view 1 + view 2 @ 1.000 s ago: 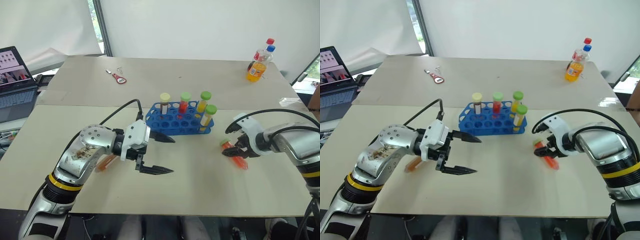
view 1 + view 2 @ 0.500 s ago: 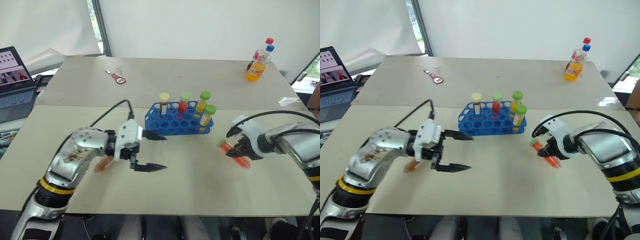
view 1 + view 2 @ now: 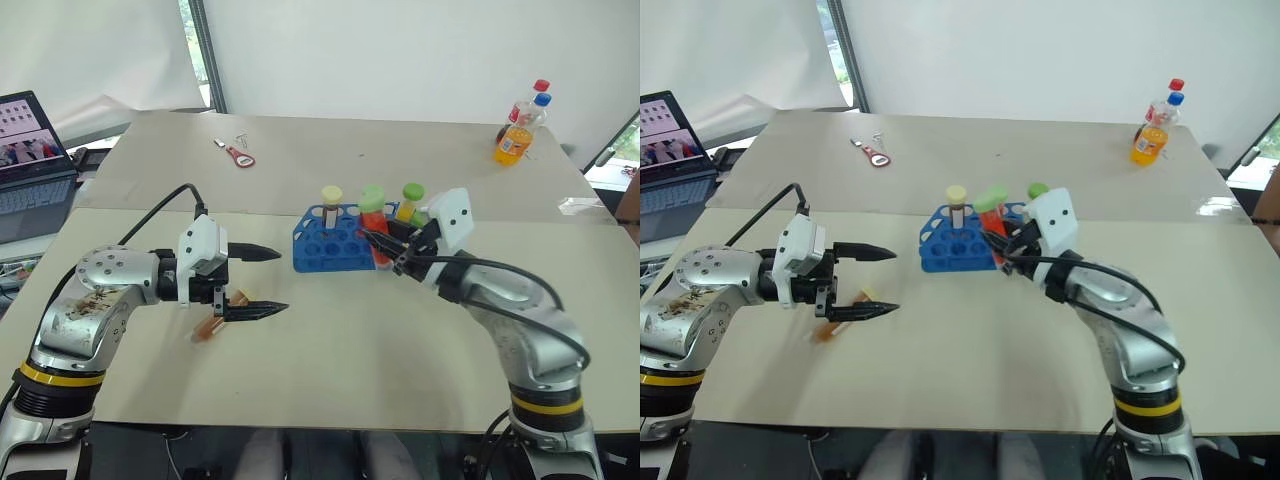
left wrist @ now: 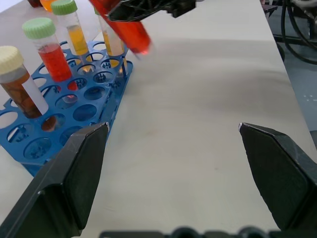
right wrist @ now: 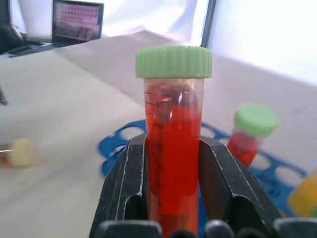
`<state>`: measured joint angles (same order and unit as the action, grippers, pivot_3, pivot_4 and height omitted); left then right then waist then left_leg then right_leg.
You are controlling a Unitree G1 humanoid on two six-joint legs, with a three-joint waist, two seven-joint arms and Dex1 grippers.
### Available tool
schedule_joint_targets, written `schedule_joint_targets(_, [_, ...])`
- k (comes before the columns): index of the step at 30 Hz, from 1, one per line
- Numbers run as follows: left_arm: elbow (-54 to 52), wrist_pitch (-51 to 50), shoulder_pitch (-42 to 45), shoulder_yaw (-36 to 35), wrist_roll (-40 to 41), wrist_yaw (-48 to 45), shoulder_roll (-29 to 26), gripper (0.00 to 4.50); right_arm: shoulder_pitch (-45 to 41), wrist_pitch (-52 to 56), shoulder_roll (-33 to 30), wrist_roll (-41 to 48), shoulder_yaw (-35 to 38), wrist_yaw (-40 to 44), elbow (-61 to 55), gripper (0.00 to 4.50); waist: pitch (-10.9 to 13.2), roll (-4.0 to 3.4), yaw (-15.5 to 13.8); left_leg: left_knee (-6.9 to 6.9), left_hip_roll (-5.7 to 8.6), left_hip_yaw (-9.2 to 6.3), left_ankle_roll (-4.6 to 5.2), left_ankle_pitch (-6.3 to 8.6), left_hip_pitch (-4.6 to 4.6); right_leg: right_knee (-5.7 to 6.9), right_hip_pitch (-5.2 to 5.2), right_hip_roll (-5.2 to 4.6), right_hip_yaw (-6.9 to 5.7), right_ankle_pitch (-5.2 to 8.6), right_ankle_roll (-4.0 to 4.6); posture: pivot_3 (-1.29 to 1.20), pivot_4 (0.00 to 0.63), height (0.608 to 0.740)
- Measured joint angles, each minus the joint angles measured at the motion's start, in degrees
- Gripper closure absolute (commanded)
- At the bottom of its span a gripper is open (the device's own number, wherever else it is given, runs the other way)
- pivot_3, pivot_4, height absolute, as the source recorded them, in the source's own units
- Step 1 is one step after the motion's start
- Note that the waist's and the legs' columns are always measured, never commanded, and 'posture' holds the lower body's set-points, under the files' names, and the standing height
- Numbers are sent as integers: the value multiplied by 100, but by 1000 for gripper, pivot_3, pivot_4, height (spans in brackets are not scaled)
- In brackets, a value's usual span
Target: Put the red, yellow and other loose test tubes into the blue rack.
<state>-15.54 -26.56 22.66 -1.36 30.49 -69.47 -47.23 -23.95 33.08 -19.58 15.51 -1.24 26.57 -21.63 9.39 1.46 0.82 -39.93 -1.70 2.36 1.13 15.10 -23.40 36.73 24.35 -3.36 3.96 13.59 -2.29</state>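
Note:
The blue rack (image 3: 322,248) stands mid-table with a cream-capped tube and several green-capped tubes upright in its holes. My right gripper (image 3: 386,249) is shut on a test tube (image 5: 173,124) of red liquid with a green cap. It holds the tube roughly upright, just above the rack's right end. A loose amber tube (image 3: 207,326) with a cream cap lies flat on the table, left of the rack. My left gripper (image 3: 283,279) hangs open and empty just above that tube, its fingertips (image 4: 79,168) pointing at the rack.
An orange drink bottle and a dark one stand at the far right corner. A small red-handled tool (image 3: 238,155) lies at the far left of the table. A laptop (image 3: 30,150) sits off the table's left side. A seam crosses the table just behind the rack.
My right gripper closed on the red tube at the right, lifted it off the table and swung it left to the rack. My left arm drew back to the left, still open.

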Motion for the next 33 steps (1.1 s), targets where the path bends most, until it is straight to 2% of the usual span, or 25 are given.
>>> schedule_joint_targets(6, [-160, -232, 179, 15, 117, 165, 79, 0, -135, -1280, 715, -586, -91, -592, 1400, 3523, 0, 0, 25, 8, -3, 7, -3, -2, 2, 6, 5, 5, 0, 2, 7, 0, 150, 740])
schedule_joint_targets(13, [-272, -393, 220, 132, 118, 426, 259, 0, -336, -2121, 1192, -917, -134, -1032, 2209, 3523, 0, -1, 33, 9, -3, 1, -4, -2, 3, 8, 4, 3, 1, 2, 7, 0, 150, 740])
schedule_joint_targets(20, [-403, -1024, 606, 181, 239, 1037, 532, 0, -371, -2560, 1368, -1136, -203, -1227, 2541, 3523, 0, -1, 41, 9, -2, -21, -5, -3, 6, 28, 3, 2, 2, 2, 7, 0, 150, 740])
schedule_joint_targets(25, [-535, -1476, 619, 146, 496, 1507, 770, 0, -226, -3011, 1713, -1160, -117, -1579, 2749, 3523, 0, -1, 89, 12, -3, -30, -6, -3, 7, 36, 3, 3, 2, 1, 8, 0, 150, 740])
schedule_joint_targets(32, [-623, -1625, 623, 94, 589, 1912, 902, 0, -111, -3406, 2028, -1187, -68, -1748, 2968, 3524, 0, -1, 148, 13, -1, -33, -9, -5, 10, 37, 2, -1, 2, 1, 8, 0, 150, 740])
schedule_joint_targets(33, [-624, -1624, 622, 90, 589, 1952, 907, 0, -41, -3476, 2056, -1194, -74, -1751, 2968, 3024, 0, -1, 149, 16, -1, -35, -10, -4, 11, 37, 2, -1, 1, 1, 8, 0, 150, 740])
